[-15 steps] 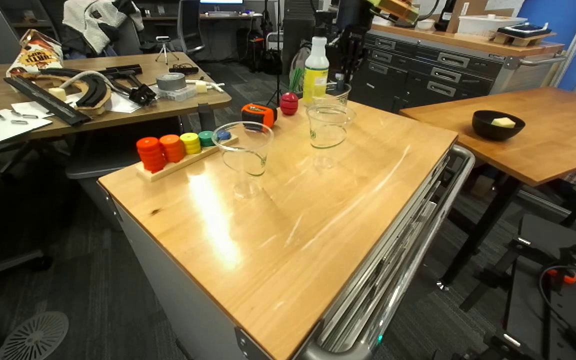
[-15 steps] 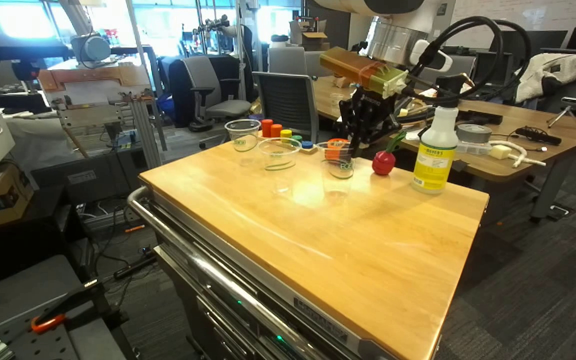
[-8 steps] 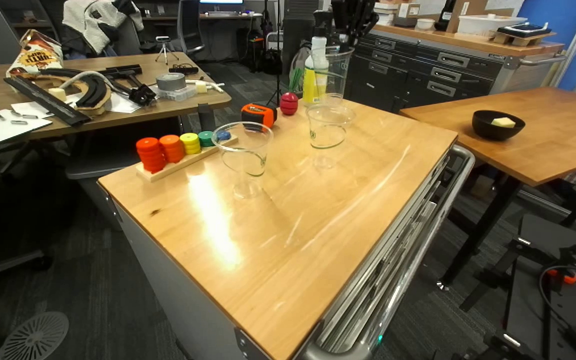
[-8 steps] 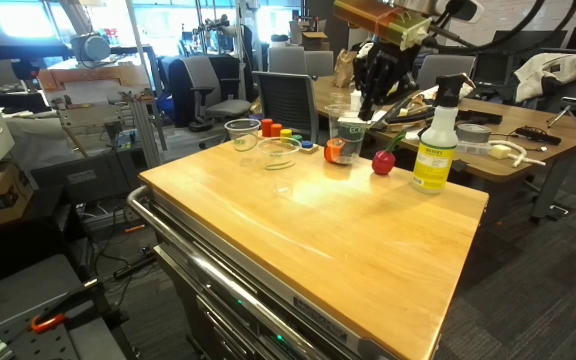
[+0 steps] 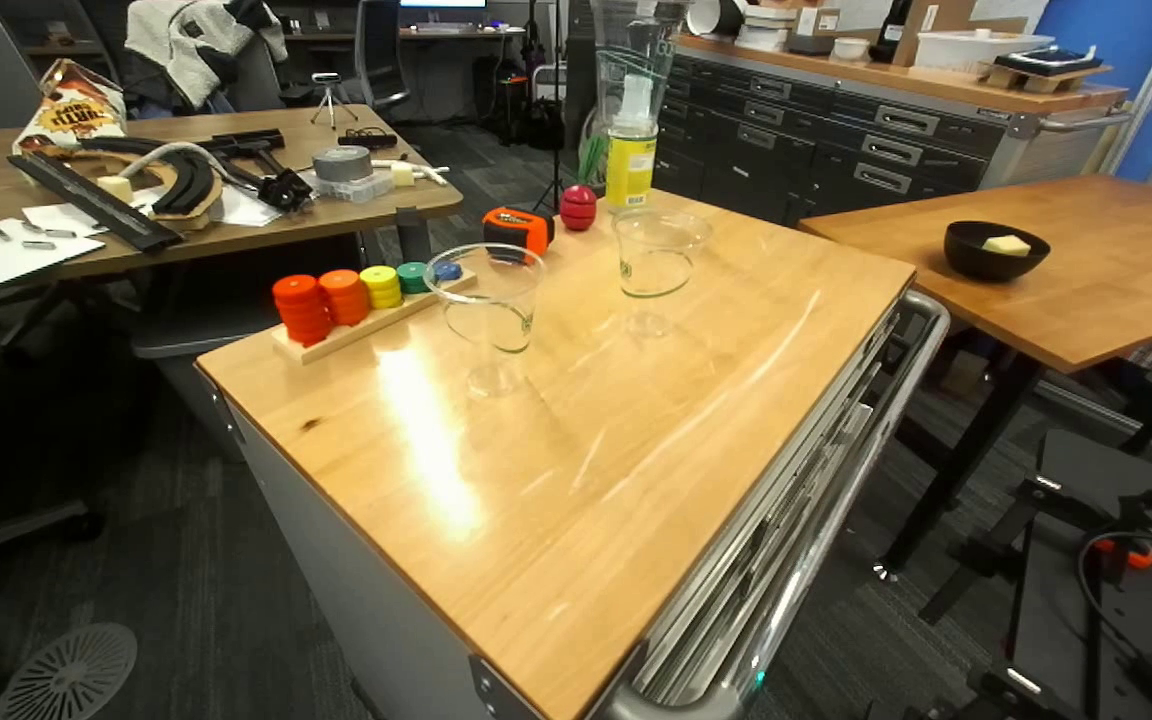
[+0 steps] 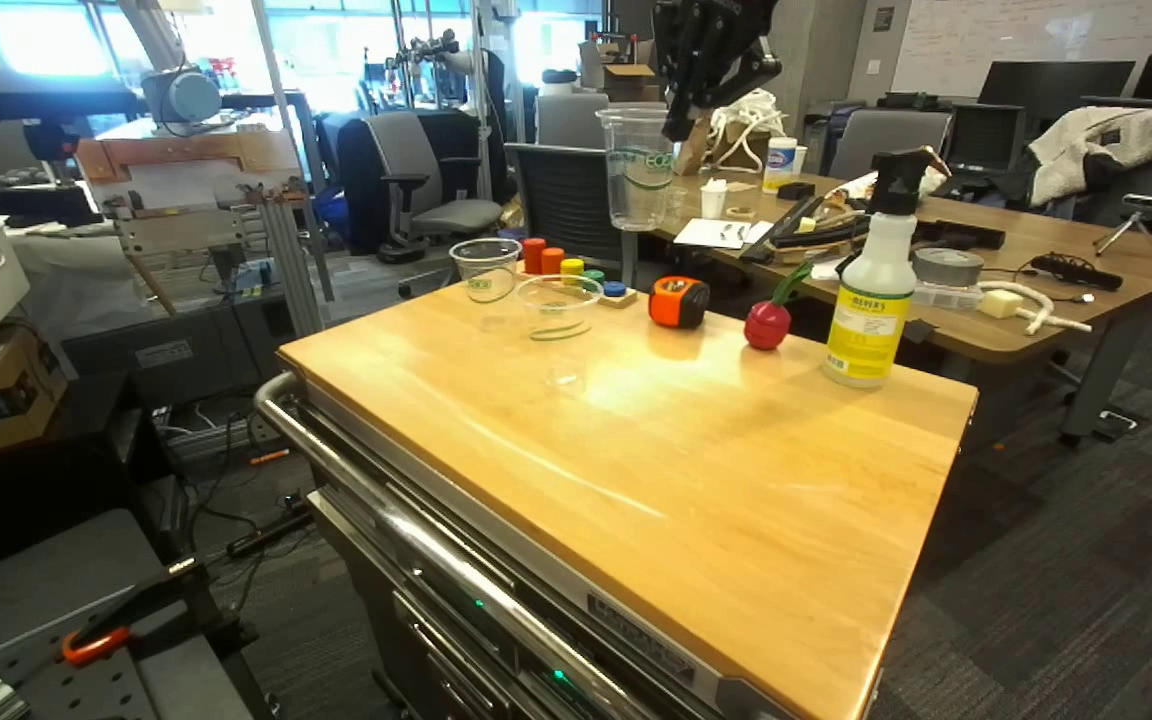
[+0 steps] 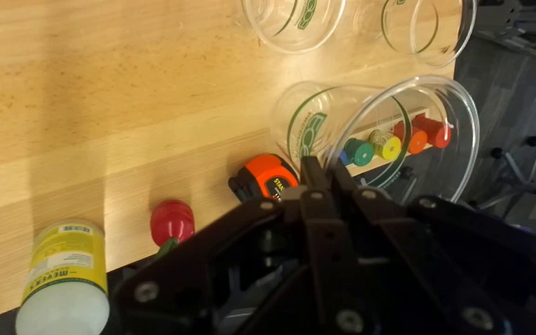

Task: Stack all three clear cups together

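In an exterior view, see the raised cup point(image 5: 639, 60) well above the level of the wooden top point(image 5: 576, 520), cut off by the upper border. Below, find the inner cup point(image 5: 658, 268), nearer the bottle point(image 5: 631, 172), and the outer cup point(image 5: 488, 318), farther off, standing upright and apart.

In an exterior view, see the claw point(image 6: 681, 122) near the upper border, holding the raised cup close to upright by one side of its rim. Judge the step as the carry: one cup off the surface, no nesting done yet.

In the wrist view, find the fingertips point(image 7: 313, 172) nearly touching, with only the thin cup wall pinched between. See the inner cup and the outer cup along the upper border. Next, probably shift over the inner cup, centre the base above its mouth, and lower straight down until seated. Expect some swing or flex from a one-sided pinch on light plastic. Then let go and gather the outer cup into the same stack.
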Controlling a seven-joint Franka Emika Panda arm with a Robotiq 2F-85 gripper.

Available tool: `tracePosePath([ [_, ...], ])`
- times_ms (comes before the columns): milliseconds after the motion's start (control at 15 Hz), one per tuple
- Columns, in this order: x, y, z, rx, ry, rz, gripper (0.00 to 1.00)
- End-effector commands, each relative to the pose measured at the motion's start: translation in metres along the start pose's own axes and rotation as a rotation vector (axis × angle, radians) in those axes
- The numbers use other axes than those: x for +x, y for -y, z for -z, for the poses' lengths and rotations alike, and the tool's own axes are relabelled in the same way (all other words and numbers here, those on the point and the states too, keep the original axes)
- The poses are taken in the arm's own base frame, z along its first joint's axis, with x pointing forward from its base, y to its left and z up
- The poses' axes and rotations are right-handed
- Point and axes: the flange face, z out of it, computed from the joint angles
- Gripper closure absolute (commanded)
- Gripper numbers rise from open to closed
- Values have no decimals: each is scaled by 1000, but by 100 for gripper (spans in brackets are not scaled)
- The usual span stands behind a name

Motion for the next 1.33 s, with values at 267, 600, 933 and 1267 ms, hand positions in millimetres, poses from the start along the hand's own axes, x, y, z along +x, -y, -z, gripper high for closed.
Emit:
tracePosePath([
  [267,-50,21,-27,-59,107,116,98],
  [600,-77,23,-49,-79,164,182,98],
  [933,-85,26,-59,-73,93,283,98],
  [1267,-88,25,-62,-60,55,335,98],
])
